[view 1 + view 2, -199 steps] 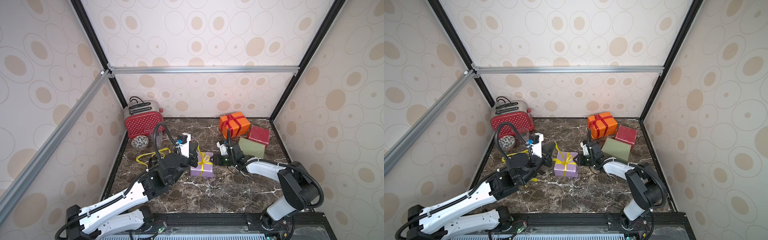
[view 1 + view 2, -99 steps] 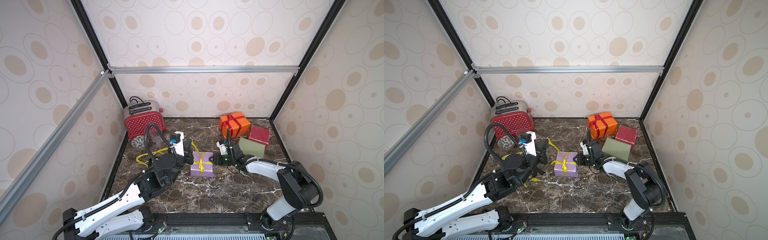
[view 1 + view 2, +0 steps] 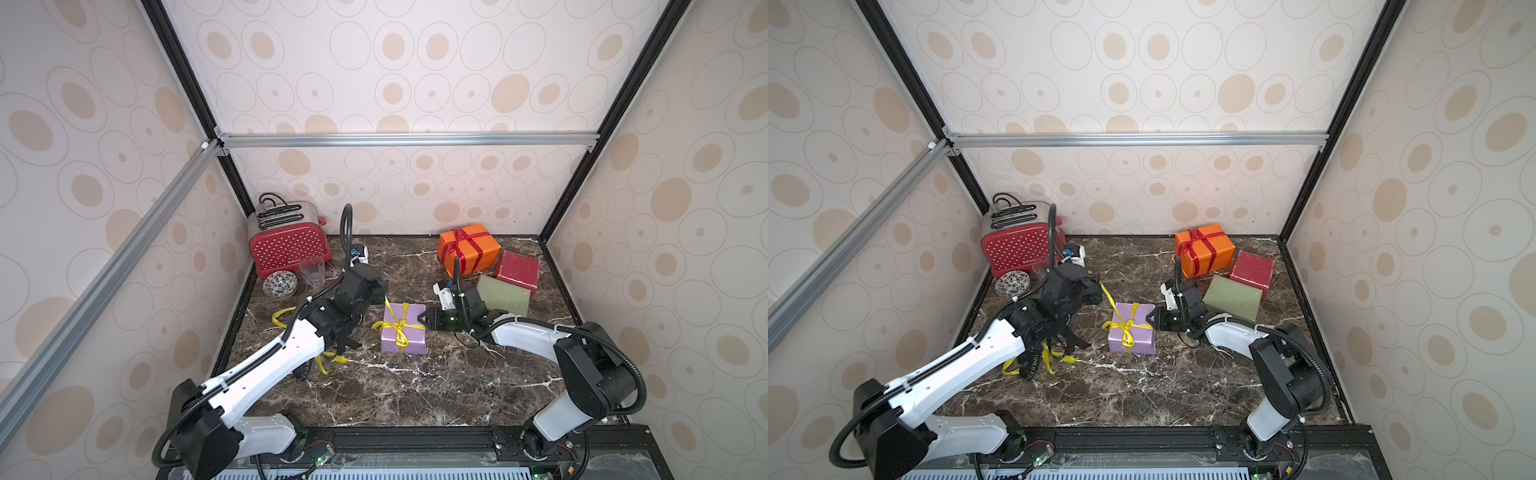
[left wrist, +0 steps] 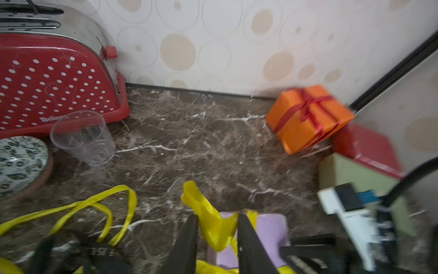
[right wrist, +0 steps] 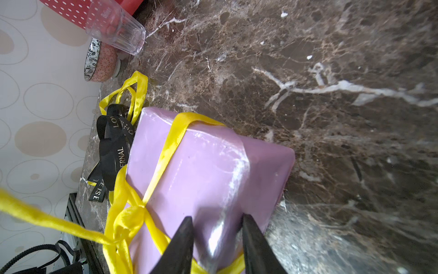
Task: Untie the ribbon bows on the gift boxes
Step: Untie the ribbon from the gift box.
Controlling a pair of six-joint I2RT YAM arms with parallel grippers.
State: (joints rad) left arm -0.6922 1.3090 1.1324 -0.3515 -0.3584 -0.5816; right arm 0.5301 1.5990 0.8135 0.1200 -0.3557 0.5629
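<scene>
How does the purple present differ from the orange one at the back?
The lilac box wears a yellow ribbon, the orange box a red ribbon. The lilac box is smaller than the orange box. The lilac box's bow has one strand pulled out long; the orange box's bow sits compact. Both are ribbon-crossed wrapped boxes.

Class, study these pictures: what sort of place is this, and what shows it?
Probably a robot test booth dressed as a home: wallpapered panels on an aluminium frame, a marble-look tabletop, plus a toaster and gift boxes.
</scene>
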